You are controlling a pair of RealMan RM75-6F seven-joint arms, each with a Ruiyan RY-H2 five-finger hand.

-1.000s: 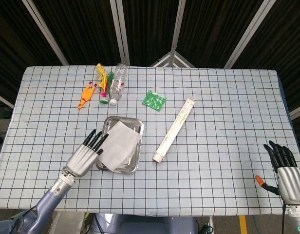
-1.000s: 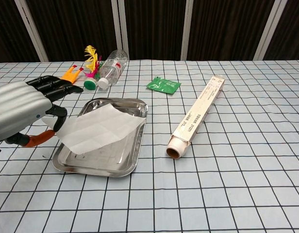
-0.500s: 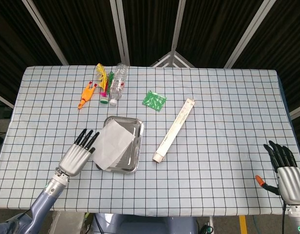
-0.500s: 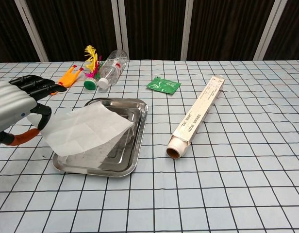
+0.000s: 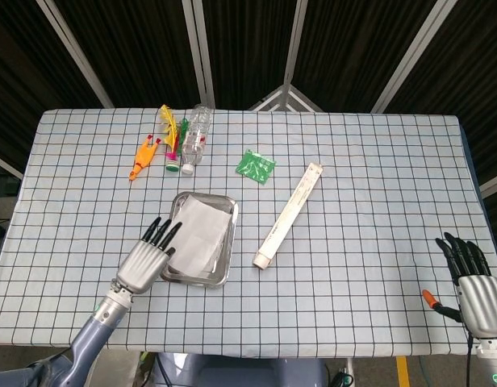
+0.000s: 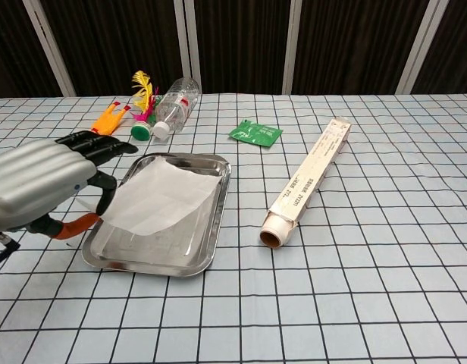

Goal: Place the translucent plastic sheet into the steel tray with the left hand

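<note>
The translucent plastic sheet (image 5: 198, 236) (image 6: 161, 199) lies across the steel tray (image 5: 225, 260) (image 6: 154, 249), reaching from its far right corner to its left rim. My left hand (image 5: 150, 258) (image 6: 42, 184) is at the tray's left side. Its thumb and fingers pinch the sheet's left edge, which sits a little above the rim. My right hand (image 5: 474, 284) hovers at the table's near right corner, fingers spread, holding nothing. Only the head view shows it.
A long cardboard roll box (image 5: 289, 214) (image 6: 309, 180) lies right of the tray. Behind are a green packet (image 5: 256, 166) (image 6: 255, 133), a clear bottle (image 5: 195, 139) (image 6: 173, 102), a feathered shuttlecock (image 5: 173, 137) and an orange toy (image 5: 144, 156).
My left hand drew left and back with the sheet lifted, then came right again. The sheet is still held up at its left, sloping over the tray. The right hand stayed still.
</note>
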